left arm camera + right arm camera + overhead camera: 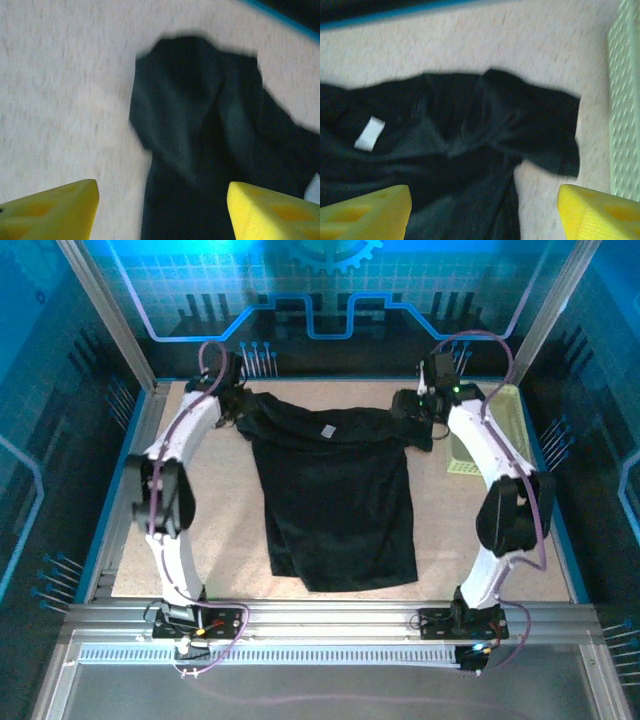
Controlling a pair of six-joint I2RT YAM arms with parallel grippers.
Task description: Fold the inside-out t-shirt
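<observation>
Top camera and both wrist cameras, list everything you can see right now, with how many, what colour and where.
t-shirt: one, black, spread flat mid-table, collar at the far end, hem toward the arm bases
label: one, white, on the t-shirt near the collar
basket: one, pale yellow-green, far right of the table, beside the shirt's right sleeve, apart from it
table: one, speckled beige top with a blue edge, under everything
left arm: one, white and black, reaching to the shirt's far-left sleeve
right arm: one, white and black, reaching to the far-right sleeve
left jaws: one pair, yellow, open above the left sleeve
right jaws: one pair, yellow, open above the right sleeve
</observation>
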